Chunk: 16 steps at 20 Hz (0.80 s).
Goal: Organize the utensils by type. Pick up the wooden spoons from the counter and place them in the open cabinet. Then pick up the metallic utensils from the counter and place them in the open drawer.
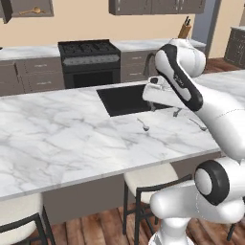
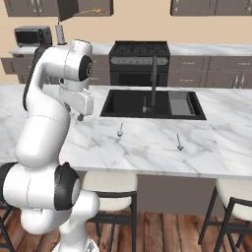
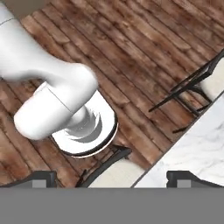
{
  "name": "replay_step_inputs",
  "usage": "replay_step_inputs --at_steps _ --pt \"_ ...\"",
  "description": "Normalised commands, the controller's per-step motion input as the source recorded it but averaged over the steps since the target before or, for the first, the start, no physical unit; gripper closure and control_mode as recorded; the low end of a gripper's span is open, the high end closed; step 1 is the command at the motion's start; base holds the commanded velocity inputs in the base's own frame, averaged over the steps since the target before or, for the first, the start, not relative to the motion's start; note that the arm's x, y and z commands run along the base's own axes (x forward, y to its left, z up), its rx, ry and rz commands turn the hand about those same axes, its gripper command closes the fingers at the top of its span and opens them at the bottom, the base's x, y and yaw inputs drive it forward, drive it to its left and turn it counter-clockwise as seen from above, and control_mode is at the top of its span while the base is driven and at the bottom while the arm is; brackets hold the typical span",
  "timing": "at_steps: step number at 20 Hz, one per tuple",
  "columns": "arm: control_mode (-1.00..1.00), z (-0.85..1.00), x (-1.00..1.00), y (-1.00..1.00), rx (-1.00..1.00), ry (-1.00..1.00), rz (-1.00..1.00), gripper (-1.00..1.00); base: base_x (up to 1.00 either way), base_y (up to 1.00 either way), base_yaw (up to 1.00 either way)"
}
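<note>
stool (image 2: 110, 189), two metallic utensils (image 2: 120, 131) on counter (image 2: 147, 147), no readable writing

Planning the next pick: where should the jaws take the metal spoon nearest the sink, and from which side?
Probably the thin handle of the spoon, about midway, coming straight down from above. It lies flat on the counter, so a side approach finds nothing to grip; set the jaws across the handle.

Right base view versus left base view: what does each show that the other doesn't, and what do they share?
Right base alone: the toaster oven. Left base alone: a knife block on the far counter. Shared: two metal spoons lying apart on the marble counter before the sink, the stove, and the wooden spoon in the open cabinet.
</note>
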Motion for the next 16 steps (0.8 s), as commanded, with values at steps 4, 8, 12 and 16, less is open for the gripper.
replay_step_inputs --at_steps 4,8,12,16 --pt "-1.00 -0.34 0.35 -0.07 -0.24 0.28 0.47 -1.00 0.00 0.00 0.00" --pt "-1.00 -0.43 0.33 -0.06 -0.25 0.28 0.43 -1.00 0.00 0.00 0.00" --pt "-1.00 -0.29 0.31 -0.22 0.02 0.18 0.36 -1.00 0.00 0.00 0.00" --pt "-1.00 -0.27 0.47 -0.32 0.18 0.21 0.22 -1.00 0.00 0.00 0.00"
